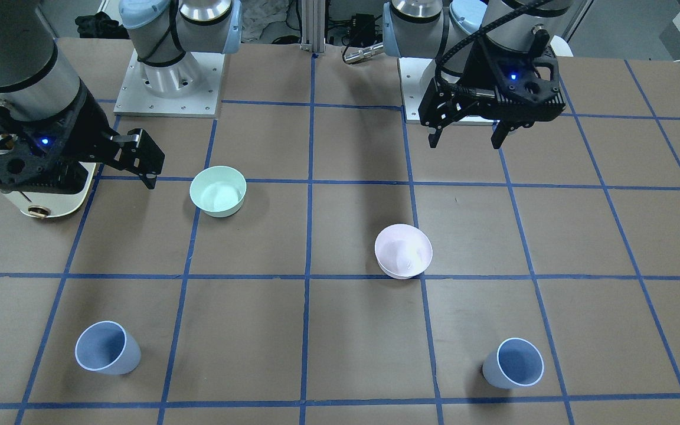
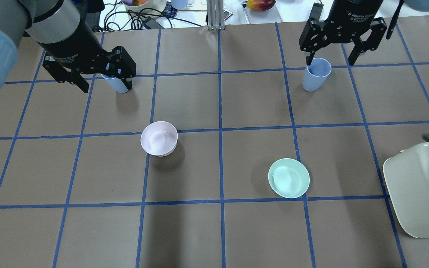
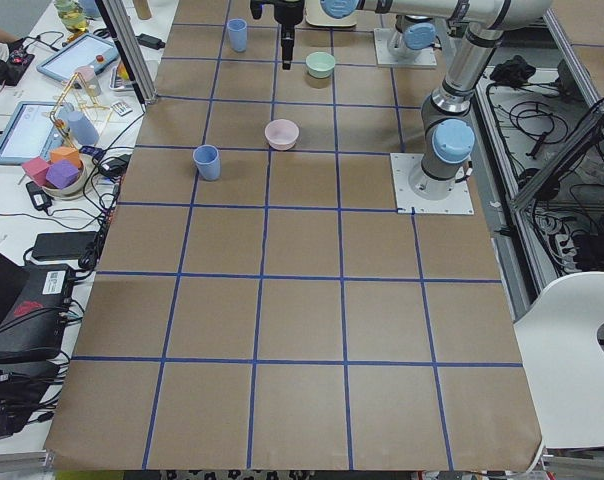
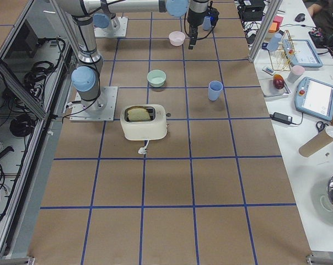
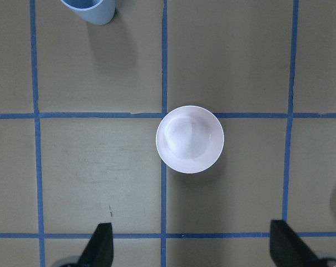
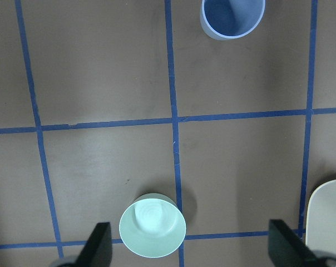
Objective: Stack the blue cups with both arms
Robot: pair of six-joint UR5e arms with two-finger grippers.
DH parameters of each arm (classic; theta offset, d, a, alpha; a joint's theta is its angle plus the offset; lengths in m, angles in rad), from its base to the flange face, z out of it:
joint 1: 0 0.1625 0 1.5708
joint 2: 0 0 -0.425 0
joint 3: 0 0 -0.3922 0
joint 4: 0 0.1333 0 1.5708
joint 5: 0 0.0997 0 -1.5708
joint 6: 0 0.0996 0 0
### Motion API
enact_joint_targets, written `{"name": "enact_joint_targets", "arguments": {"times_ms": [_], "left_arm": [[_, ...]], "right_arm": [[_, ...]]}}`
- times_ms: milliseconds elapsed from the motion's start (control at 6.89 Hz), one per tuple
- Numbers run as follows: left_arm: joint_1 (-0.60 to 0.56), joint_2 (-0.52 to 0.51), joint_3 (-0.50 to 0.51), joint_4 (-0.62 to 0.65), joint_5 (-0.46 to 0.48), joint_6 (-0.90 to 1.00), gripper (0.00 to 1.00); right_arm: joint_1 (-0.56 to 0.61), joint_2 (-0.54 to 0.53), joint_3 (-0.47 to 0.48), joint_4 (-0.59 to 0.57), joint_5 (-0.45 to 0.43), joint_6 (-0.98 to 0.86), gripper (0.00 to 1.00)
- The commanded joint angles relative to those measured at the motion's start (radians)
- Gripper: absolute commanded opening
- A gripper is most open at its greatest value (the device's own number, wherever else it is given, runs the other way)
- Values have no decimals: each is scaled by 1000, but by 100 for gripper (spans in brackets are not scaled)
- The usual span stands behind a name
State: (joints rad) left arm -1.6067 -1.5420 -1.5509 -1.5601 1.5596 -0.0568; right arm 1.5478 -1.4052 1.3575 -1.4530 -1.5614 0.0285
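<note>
Two blue cups stand upright and far apart on the brown table. One cup (image 1: 514, 363) is on my left side; it shows partly hidden behind my left gripper in the overhead view (image 2: 119, 85) and at the top edge of the left wrist view (image 5: 90, 8). The other cup (image 1: 107, 349) is on my right side (image 2: 315, 74), also in the right wrist view (image 6: 232, 16). My left gripper (image 1: 467, 133) hangs open and empty, high above the table. My right gripper (image 2: 331, 59) is also open, empty and high. Neither touches a cup.
A pale pink bowl (image 2: 159, 138) sits below my left gripper (image 5: 189, 139). A mint-green bowl (image 2: 288, 178) sits on the right side (image 6: 152, 225). A cream toaster (image 2: 415, 193) stands to the right of the mint-green bowl. Blue tape lines grid the table.
</note>
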Motion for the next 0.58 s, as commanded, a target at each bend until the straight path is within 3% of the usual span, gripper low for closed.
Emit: {"name": "enact_joint_targets", "arguments": {"times_ms": [0,145,435], "left_arm": [[5,0,0,2,-1,0,100],[7,2,2,3,-7,6,100],[30,-99,9,96,-3,15,100]], "right_arm": [[0,0,0,0,0,-1,100],[0,0,0,-1,0,-1,100],[0,0,0,0,1,1,100]]}}
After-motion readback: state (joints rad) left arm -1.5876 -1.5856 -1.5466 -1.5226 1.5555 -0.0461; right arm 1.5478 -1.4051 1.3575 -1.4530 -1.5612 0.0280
